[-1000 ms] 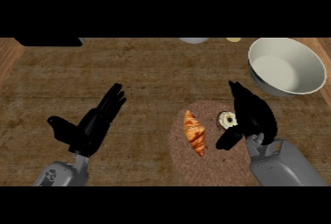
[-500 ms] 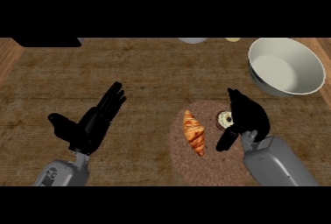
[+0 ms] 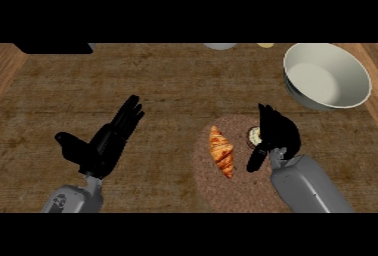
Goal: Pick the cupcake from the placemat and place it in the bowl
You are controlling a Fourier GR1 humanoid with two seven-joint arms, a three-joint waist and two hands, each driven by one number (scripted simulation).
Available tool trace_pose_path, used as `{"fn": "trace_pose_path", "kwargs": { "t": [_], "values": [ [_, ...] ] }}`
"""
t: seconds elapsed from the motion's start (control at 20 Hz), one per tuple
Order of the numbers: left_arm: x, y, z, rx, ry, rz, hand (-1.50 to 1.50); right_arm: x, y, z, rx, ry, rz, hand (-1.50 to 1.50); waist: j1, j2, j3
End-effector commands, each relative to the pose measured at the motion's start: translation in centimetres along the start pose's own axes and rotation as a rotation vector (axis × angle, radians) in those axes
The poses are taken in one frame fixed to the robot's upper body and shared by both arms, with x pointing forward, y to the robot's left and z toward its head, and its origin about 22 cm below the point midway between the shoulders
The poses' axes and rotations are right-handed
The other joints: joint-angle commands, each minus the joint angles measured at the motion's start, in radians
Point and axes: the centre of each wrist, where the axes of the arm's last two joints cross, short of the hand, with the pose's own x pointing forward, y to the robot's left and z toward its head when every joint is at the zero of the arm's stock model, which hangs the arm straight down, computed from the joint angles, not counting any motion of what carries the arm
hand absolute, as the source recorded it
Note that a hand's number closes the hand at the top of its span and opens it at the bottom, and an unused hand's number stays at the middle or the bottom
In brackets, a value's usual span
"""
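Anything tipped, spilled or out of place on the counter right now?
Nothing stands out. The bowl sits upright with nothing in it, the croissant lies on the placemat, and the right hand covers most of the cupcake, so its state is hard to judge. The left hand rests open.

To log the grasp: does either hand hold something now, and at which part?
Cannot be told for the right hand: it covers most of the cupcake. The left hand is open, holding nothing.
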Motion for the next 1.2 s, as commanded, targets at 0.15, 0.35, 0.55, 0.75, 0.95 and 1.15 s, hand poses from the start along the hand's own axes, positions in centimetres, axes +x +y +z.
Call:
{"fn": "trace_pose_path", "kwargs": {
  "t": [0.15,0.35,0.55,0.75,0.95,1.15],
  "values": [
    [1.9,-1.0,3.1,0.017,-0.012,0.010,0.00,1.1,1.5,-0.9,0.008,0.062,0.025,-1.50,0.006,-0.001,0.000],
    [-0.4,0.7,0.5,0.011,0.017,-0.002,0.00,1.2,2.2,-2.9,-0.007,0.070,0.018,-1.50,0.001,0.001,0.000],
    [0.8,1.9,-0.3,0.006,0.006,0.002,0.00,0.6,4.0,-1.6,-0.018,0.074,0.005,-1.50,-0.002,0.000,0.000],
    [-0.4,0.4,-1.2,0.008,0.001,0.004,0.00,-1.0,4.3,-2.4,-0.028,0.085,-0.011,-1.50,-0.003,0.001,0.000],
    [-0.3,0.8,-0.5,0.017,0.009,-0.004,0.00,-0.8,5.4,-4.4,-0.025,0.075,0.003,-1.50,0.001,0.001,0.000],
    [-0.5,0.7,0.0,0.016,-0.001,0.002,0.00,-1.4,4.8,-4.5,-0.033,0.036,-0.059,1.50,0.000,0.001,0.000]
  ]
}}
